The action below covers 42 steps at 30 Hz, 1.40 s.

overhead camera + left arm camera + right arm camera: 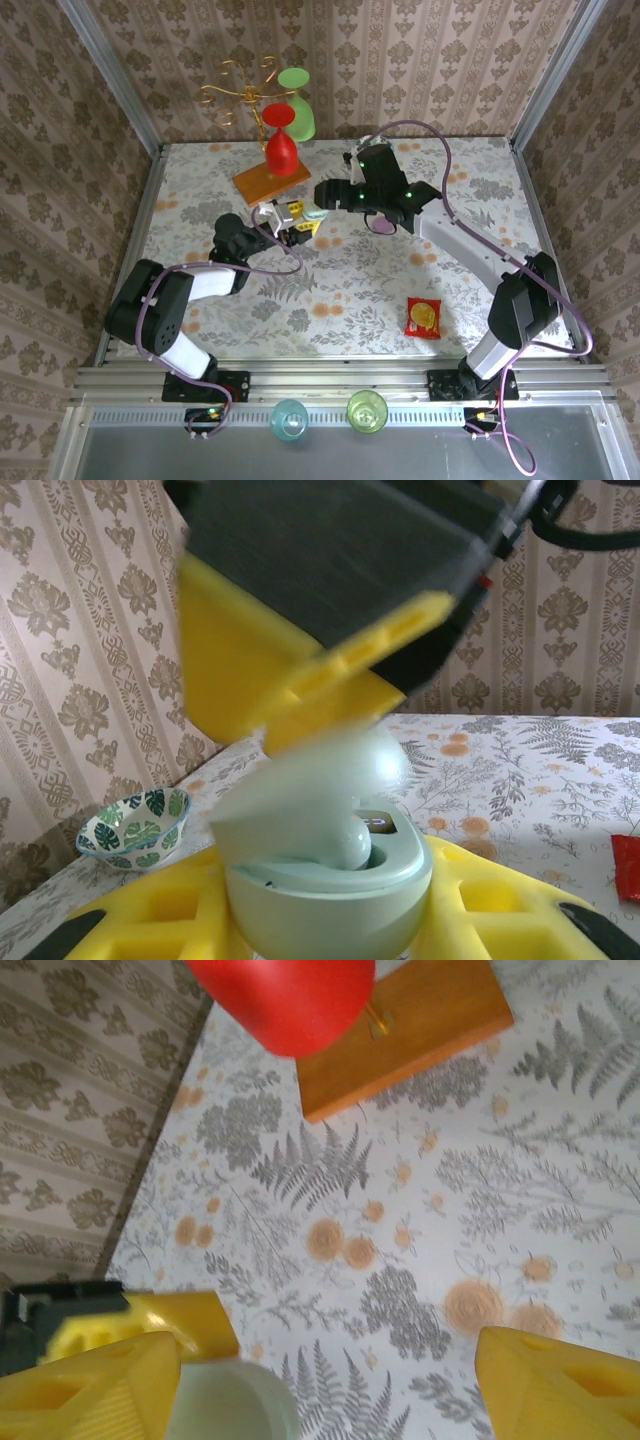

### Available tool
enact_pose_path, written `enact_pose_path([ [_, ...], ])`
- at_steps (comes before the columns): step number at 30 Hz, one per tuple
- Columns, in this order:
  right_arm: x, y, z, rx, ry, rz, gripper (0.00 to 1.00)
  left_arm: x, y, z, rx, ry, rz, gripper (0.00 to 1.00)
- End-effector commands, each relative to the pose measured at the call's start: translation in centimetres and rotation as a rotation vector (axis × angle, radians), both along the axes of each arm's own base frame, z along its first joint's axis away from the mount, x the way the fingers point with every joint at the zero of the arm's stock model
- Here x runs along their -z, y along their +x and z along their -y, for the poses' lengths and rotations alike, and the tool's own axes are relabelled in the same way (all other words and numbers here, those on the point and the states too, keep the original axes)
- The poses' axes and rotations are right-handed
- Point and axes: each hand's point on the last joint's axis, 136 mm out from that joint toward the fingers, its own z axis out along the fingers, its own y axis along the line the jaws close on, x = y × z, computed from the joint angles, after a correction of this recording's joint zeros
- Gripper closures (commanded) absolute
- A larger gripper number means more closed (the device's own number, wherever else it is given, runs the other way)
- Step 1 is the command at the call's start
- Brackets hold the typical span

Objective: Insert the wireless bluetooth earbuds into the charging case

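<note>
From above, the left pincer [298, 226] was clenched on the mint case [316, 213] near the middle of the bench [350, 290], with the right pincer [325, 198] close over it. A lilac case [382, 225] lay under the right arm, and a red packet [423, 317] lay well apart at the near right. Two cups [290, 418] stood at the front rail, their contents impossible to tell. At the left wrist, the mint case [330, 905] sat grasped between the left pincer's yellow fingers [150, 915]. Its lid [300, 790] was raised and tilted, and one pale earbud [350, 842] sat inside beneath it. The right pincer's yellow finger [300, 670] hung right over the lid. A leaf-patterned bowl [135, 828] stood on the bench at the left. At the right wrist, the right pincer [320, 1390] was released, fingers wide apart, the mint case [232, 1402] just beside one of them. A wooden board [400, 1035] and a red glass [280, 995] lay beyond.
</note>
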Motion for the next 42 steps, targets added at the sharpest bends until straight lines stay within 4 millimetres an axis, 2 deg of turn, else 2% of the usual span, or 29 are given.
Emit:
enact_pose_path([
  [1, -1.2, -1.5, 0.5, -0.025, 0.010, 0.042, 0.22, -2.3, 0.1, -0.2, -0.007, -0.034, 0.083, 0.81],
  [5, -3.1, -1.9, 1.0, -0.009, 0.121, 0.081, 0.21, -2.2, 0.0, -0.2, -0.006, -0.031, 0.082, 0.81],
  [10, -4.8, -2.5, 0.5, -0.071, 0.446, 0.008, 0.19, -2.8, -0.2, -0.1, -0.001, -0.043, 0.089, 0.81],
  [13, -5.3, -2.9, 0.1, -0.109, 0.600, -0.051, 0.18, -3.4, -0.2, 0.2, 0.009, -0.052, 0.094, 0.81],
  [18, -5.1, -3.5, -1.2, -0.179, 0.740, -0.135, 0.18, -3.9, -0.3, 0.4, 0.017, -0.062, 0.096, 0.81],
  [26, -4.2, -2.8, -2.7, -0.215, 0.866, -0.219, 0.20, -4.6, -0.2, 0.5, 0.019, -0.072, 0.101, 0.81],
  [29, -4.5, -2.5, -2.9, -0.231, 0.910, -0.230, 0.31, -4.5, -0.9, 1.3, 0.043, -0.073, 0.101, 0.81],
  [33, -3.9, -2.2, -2.9, -0.218, 0.922, -0.246, 0.56, -4.4, -0.8, 1.3, 0.035, -0.072, 0.098, 0.81],
  [39, -3.2, -2.0, -2.5, -0.192, 0.919, -0.256, 0.73, -3.9, -0.3, 1.3, 0.016, -0.067, 0.091, 0.81],
  [42, -3.3, -1.8, -2.2, -0.185, 0.918, -0.251, 0.76, -3.7, -0.1, 1.3, 0.013, -0.063, 0.089, 0.79],
])
